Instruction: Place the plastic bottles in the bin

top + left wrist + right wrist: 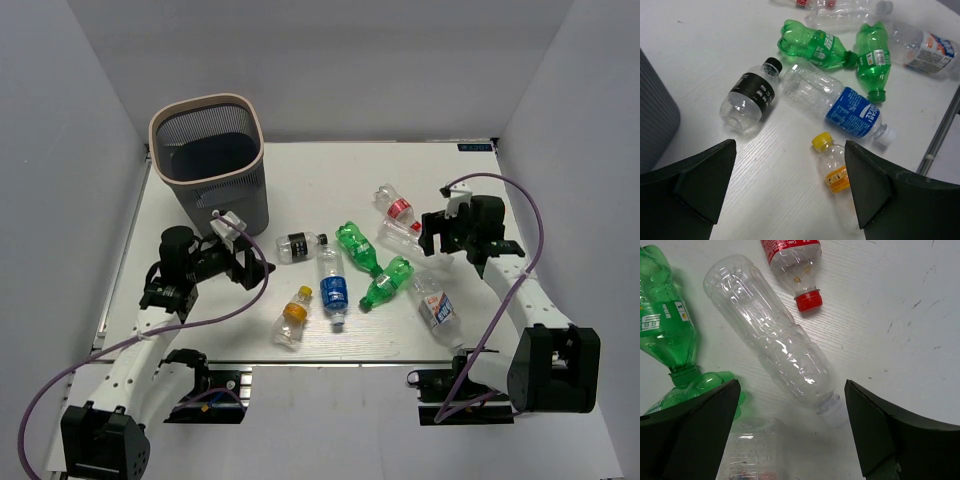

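All 8 plastic bottles lie on their sides on the white table (330, 175), scattered between the 2 arms. The mesh bin (226, 196) stands upright at the far left of the table, well away from most of them.

The black-label bottle (298, 245) is nearest the bin, its long axis running left to right and its black cap pointing right. Beside it the blue-label bottle (333, 290) runs far to near, its white cap towards the arms. The orange-capped bottle (292, 318) lies just left of that one, cap pointing away from the arms. The 2 green bottles form a loose V. The far green bottle (358, 247) slants to the near right and the near green bottle (386, 283) slants to the near left, cap low.

Further right, the red-label bottle (790, 255) aims its red cap at the flank of the clear unlabelled bottle (770, 335). That one lies on a diagonal with its neck to the lower right in the right wrist view. The white-label bottle (436, 306) rests nearest the right arm, and I cannot tell which way its cap points.

The left gripper (790, 150) hangs over bare table with its jaws spread wide, grasping nothing. The right gripper (791, 387) is spread too, held above the clear bottle's neck end with nothing between its fingers (695, 430).
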Robot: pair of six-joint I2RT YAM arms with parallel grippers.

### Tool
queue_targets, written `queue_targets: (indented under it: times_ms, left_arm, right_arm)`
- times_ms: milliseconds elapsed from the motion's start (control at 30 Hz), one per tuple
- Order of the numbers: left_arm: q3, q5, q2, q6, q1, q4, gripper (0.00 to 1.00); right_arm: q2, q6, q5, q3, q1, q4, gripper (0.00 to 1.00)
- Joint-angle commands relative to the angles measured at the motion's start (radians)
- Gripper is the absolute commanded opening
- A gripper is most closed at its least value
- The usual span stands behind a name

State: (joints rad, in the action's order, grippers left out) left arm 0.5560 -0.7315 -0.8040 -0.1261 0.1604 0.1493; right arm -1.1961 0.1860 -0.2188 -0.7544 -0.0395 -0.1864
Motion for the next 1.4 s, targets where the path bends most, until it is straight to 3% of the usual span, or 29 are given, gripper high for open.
queue_targets:
  times_ms: [0, 300, 467, 500, 533, 567, 600, 667, 700, 733, 833, 1067, 1200, 1367]
  left_arm:
    - [-0.001, -0.101, -0.010, 0.084, -0.001, -0.094, 0.99]
    - [0.062, 0.139, -0.031, 0.267, -0.013, -0.045, 0.99]
    - [0.025, 0.033, -0.055, 0.293, 0.008, -0.077, 0.99]
    - [0.016, 0.018, -0.055, 0.283, 0.024, -0.077, 0.99]
    - [0.016, 0.018, -0.073, 0.273, 0.034, -0.044, 0.99]
    - [0.060, 0.049, -0.105, 0.220, 0.056, 0.014, 0.99]
    - [0.086, 0.073, -0.127, 0.183, 0.073, 0.076, 0.99]
    - [0.158, 0.151, -0.164, 0.119, 0.105, 0.187, 0.97]
    - [0.185, 0.162, -0.185, 0.108, 0.141, 0.215, 0.95]
    - [0.214, 0.187, -0.249, 0.097, 0.160, 0.243, 0.92]
    - [0.352, 0.248, -0.454, 0.079, 0.238, 0.406, 0.83]
    - [0.530, 0.517, -0.600, 0.218, 0.412, 0.610, 0.82]
    - [0.498, 0.596, -0.626, 0.347, 0.499, 0.636, 0.90]
    - [0.421, 0.662, -0.627, 0.495, 0.632, 0.550, 0.96]
  right_arm:
    - [0.041, 0.007, 0.008, -0.005, 0.003, -0.028, 0.90]
    - [-0.003, 0.197, 0.030, -0.118, 0.018, -0.200, 0.90]
    - [-0.017, 0.240, -0.089, -0.158, 0.024, -0.266, 0.90]
    - [-0.017, 0.259, -0.152, -0.172, 0.026, -0.303, 0.64]
    - [-0.017, 0.262, -0.174, -0.172, 0.024, -0.311, 0.30]
    - [-0.014, 0.260, -0.215, -0.169, 0.023, -0.315, 0.06]
    - [-0.010, 0.256, -0.234, -0.157, 0.020, -0.317, 0.00]
    - [-0.002, 0.257, -0.257, -0.145, 0.017, -0.328, 0.00]
    - [-0.005, 0.254, -0.289, -0.142, 0.018, -0.331, 0.19]
    - [-0.010, 0.274, -0.301, -0.151, 0.015, -0.361, 0.57]
    - [-0.059, 0.276, -0.307, -0.209, 0.007, -0.416, 0.78]
    - [-0.103, 0.198, -0.283, -0.293, -0.013, -0.436, 0.77]
    - [-0.111, 0.133, -0.307, -0.307, -0.045, -0.424, 0.75]
    - [-0.138, 0.090, -0.295, -0.307, -0.085, -0.395, 0.75]
